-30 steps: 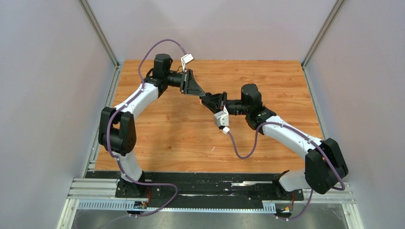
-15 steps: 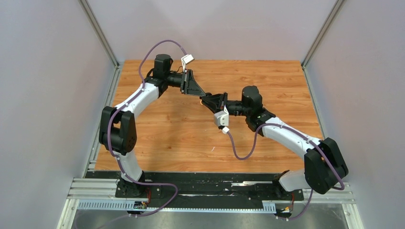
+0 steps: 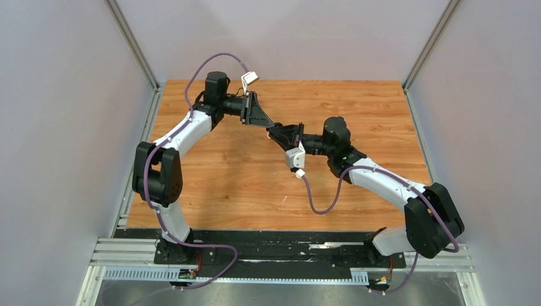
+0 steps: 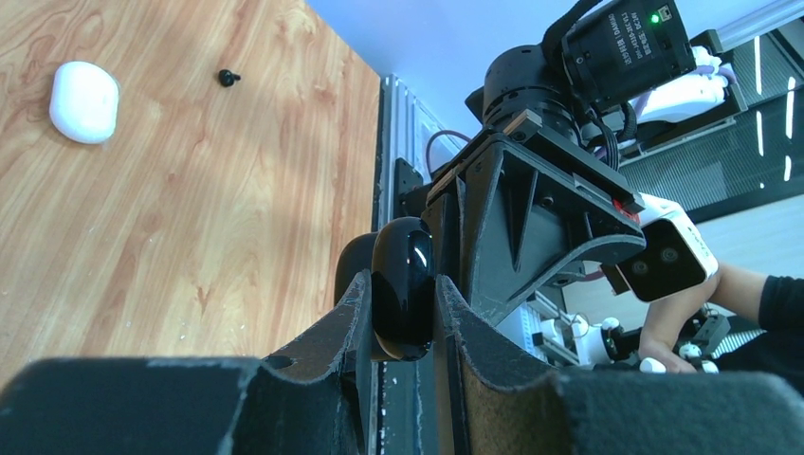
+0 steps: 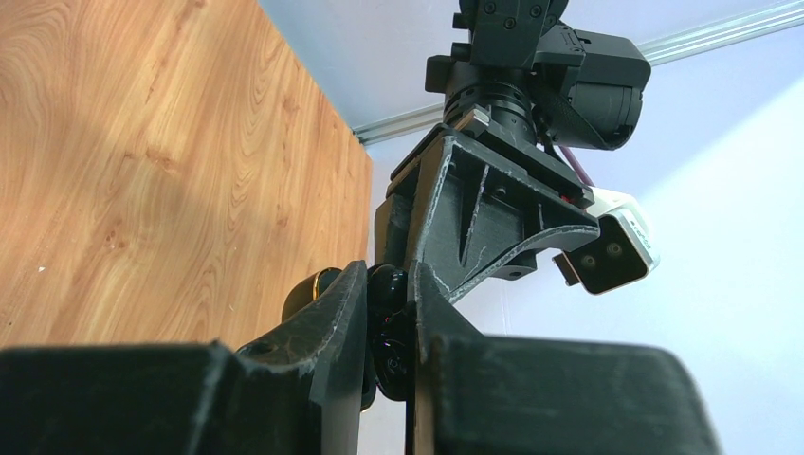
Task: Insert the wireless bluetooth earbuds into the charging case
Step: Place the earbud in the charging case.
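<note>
Left grip: our left gripper (image 4: 400, 290) is clenched on the black charging case (image 4: 403, 270).
Right grip: our right gripper (image 5: 387, 275) pinches a small dark glossy piece (image 5: 389, 332); we cannot tell whether it is a bud.
Meeting point: we see both tips touching above mid-table (image 3: 210, 185).
Black earbud (image 4: 226, 77): lying loose at eleven o'clock from the left grip.
White case (image 4: 83, 101): lying at ten o'clock, near that bud.

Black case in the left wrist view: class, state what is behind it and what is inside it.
Behind the black case, pinched by the left gripper, looms the right gripper, itself shut on a glossy black part. Inside cannot be seen: shell and fingers cover it.
</note>
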